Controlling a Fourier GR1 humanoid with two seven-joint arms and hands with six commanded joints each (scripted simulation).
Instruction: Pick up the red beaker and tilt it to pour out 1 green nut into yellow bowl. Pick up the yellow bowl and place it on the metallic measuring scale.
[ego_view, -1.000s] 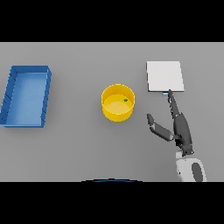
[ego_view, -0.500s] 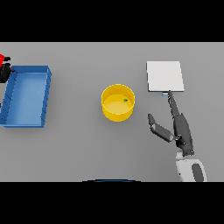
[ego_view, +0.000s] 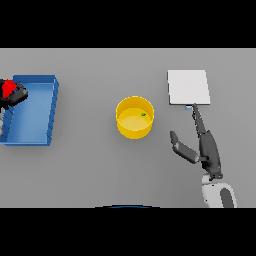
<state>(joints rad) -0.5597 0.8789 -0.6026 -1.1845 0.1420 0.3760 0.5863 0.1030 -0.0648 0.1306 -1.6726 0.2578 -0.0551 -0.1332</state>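
Centrally, yellow bowl (ego_view: 135, 118), 1 green nut (ego_view: 143, 114) inside

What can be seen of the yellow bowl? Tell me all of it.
The yellow bowl is round with straight, fairly low walls, a plain bright yellow that looks like plastic. It stands upright and open on the grey table, about mid-table, between the blue bin on the left and the square metallic scale on the right, touching neither. Inside it lies one small green nut, near the right wall. No hand touches the bowl; the right hand rests open on the table to its right.
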